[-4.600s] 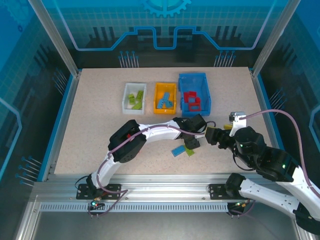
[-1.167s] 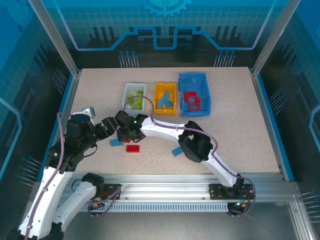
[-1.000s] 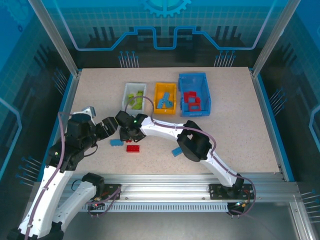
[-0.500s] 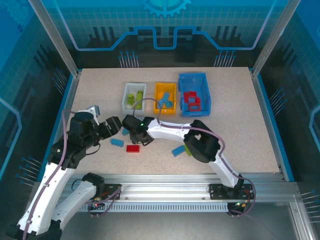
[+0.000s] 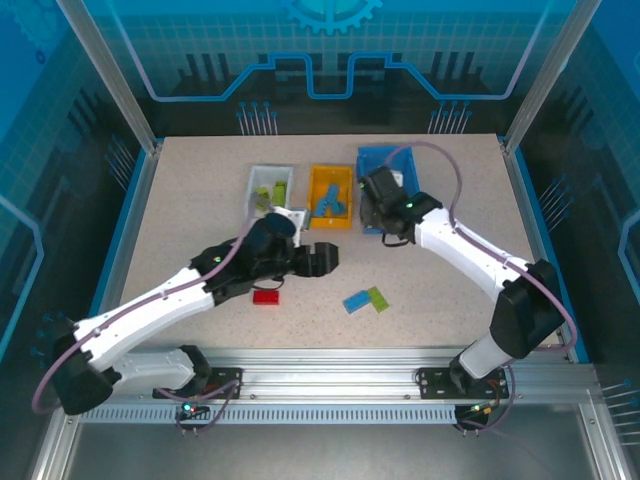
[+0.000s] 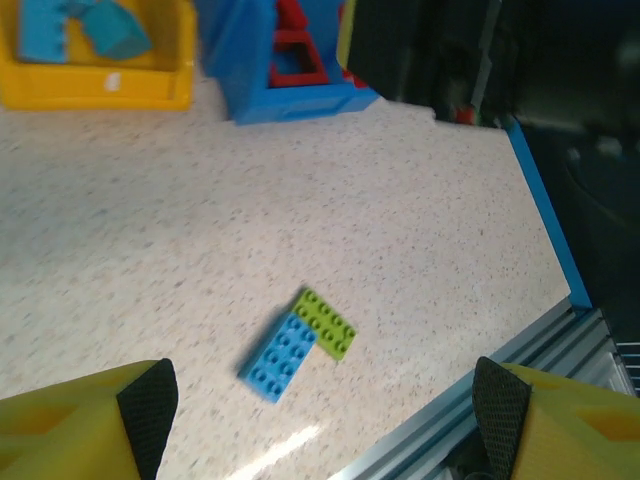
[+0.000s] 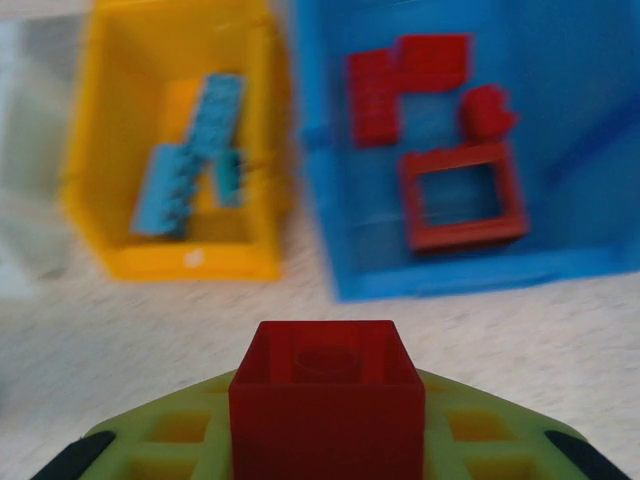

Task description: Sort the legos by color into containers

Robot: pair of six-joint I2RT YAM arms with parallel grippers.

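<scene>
While the loose red brick (image 5: 265,296) waits on the worktop (image 5: 200,220), your left gripper (image 6: 320,405) hangs spread wide and empty, facing the touching blue brick (image 6: 280,355) and green brick (image 6: 325,322). Your right gripper (image 5: 372,205) is clamped on the held red brick (image 7: 325,395) by the near wall of the blue bin (image 7: 450,275). Carry it clear over that wall, stay off the orange bin (image 7: 170,262) just left, and let go low among the reds. Open worktop lies further right.
</scene>
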